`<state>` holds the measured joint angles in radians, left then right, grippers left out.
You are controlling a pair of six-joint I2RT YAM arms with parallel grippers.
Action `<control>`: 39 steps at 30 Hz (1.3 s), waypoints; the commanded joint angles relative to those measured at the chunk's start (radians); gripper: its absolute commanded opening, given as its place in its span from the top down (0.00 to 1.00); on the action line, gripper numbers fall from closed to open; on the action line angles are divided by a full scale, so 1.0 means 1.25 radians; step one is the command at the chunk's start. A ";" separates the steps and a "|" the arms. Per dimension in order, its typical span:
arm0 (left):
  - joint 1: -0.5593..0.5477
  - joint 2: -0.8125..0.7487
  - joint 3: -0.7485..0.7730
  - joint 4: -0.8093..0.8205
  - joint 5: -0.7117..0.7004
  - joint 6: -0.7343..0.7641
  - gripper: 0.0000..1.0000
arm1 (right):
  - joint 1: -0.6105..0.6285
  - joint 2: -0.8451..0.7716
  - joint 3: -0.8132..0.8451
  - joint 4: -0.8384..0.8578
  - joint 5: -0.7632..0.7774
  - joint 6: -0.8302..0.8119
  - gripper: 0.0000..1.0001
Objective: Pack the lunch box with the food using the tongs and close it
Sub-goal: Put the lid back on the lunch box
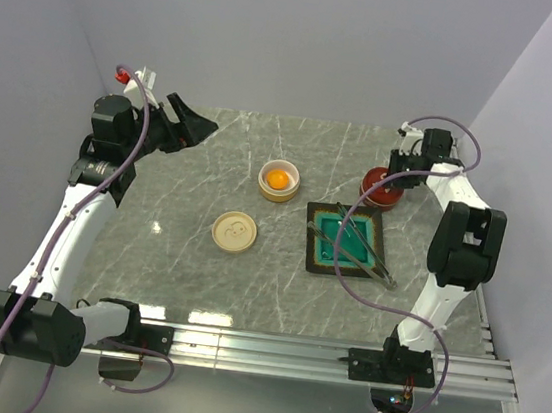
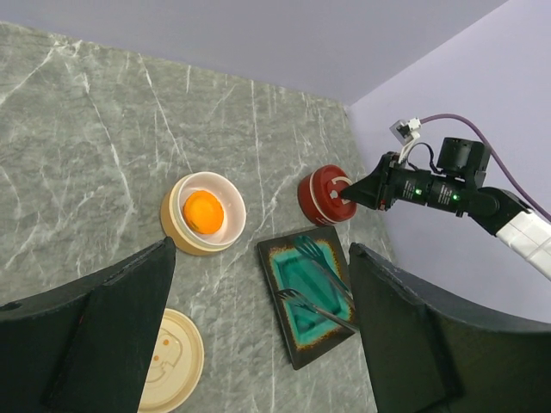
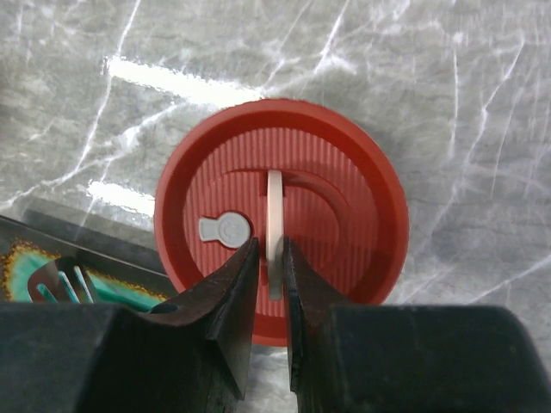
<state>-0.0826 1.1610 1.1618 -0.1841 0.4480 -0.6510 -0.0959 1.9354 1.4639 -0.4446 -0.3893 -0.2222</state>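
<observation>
Since the tongs are lying untouched across the teal tray, no packing is happening yet. The orange disc sits in the open cream bowl, with its smiley lid flat on the marble table nearby. The right gripper hangs over the red lid, jaws nearly together on either side of its white stand-up handle. I can't tell if it's actually squeezing. My guess is it wants that lid off first. The left gripper is spread wide, empty, and parked out of the way.
</observation>
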 commanded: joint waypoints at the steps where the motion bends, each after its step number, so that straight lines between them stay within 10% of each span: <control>1: 0.005 -0.010 0.014 0.034 0.015 0.000 0.13 | 0.009 0.009 0.046 -0.030 -0.009 -0.015 0.75; 9: 0.007 -0.012 0.001 0.037 0.020 -0.006 0.13 | 0.015 0.024 0.088 -0.063 0.005 -0.017 0.75; 13: 0.007 -0.017 -0.004 0.038 0.018 -0.006 0.13 | 0.019 0.030 0.101 -0.074 0.016 -0.022 1.00; 39: 0.011 -0.008 -0.007 0.033 0.023 -0.009 0.14 | 0.039 0.062 0.097 -0.102 0.067 -0.037 1.00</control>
<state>-0.0731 1.1603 1.1503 -0.1810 0.4530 -0.6518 -0.0608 1.9812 1.5581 -0.5236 -0.3298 -0.2562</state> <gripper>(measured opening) 0.864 0.046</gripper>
